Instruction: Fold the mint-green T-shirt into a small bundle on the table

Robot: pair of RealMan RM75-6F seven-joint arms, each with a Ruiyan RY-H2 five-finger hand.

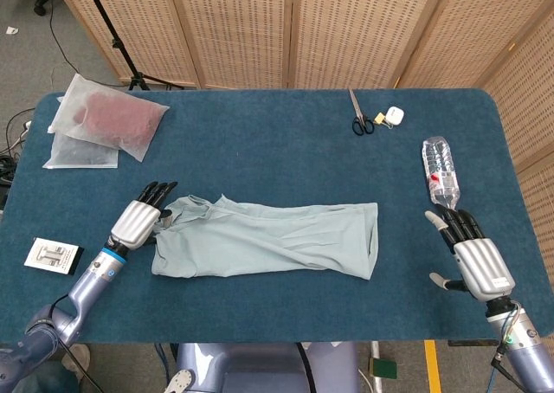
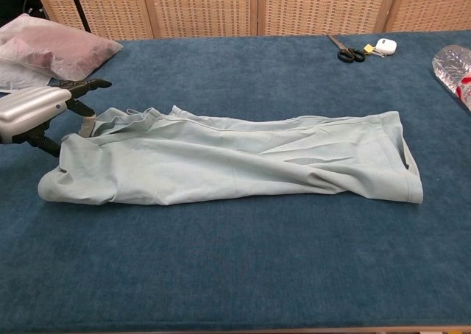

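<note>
The mint-green cotton T-shirt (image 1: 268,237) lies near the middle of the dark blue carpeted table (image 1: 286,159), already folded lengthwise into a long narrow band, collar end toward the robot's left, hem end toward its right. The left hand (image 1: 138,221) is at the collar end, its dark fingertips touching the edge of the cloth; in the chest view the left hand (image 2: 33,109) appears to have a finger tucked against the collar fold, but whether cloth is actually pinched cannot be told. The right hand (image 1: 472,256) is held apart from the shirt above the table's near right edge, fingers spread, holding nothing. Judgement: the work stands between the lengthwise fold and the crosswise folds that would make a bundle. The next move likely calls for a firm hold on the collar end, then carrying it over toward the hem, with the right hand brought in to steady the far end. Elsewhere: a clear crumpled plastic bottle (image 1: 440,170) lies just beyond the right hand, black-handled scissors (image 1: 360,116) lie at the far edge, and translucent bags with a dark red garment (image 1: 108,120) sit at the far left corner.
</note>
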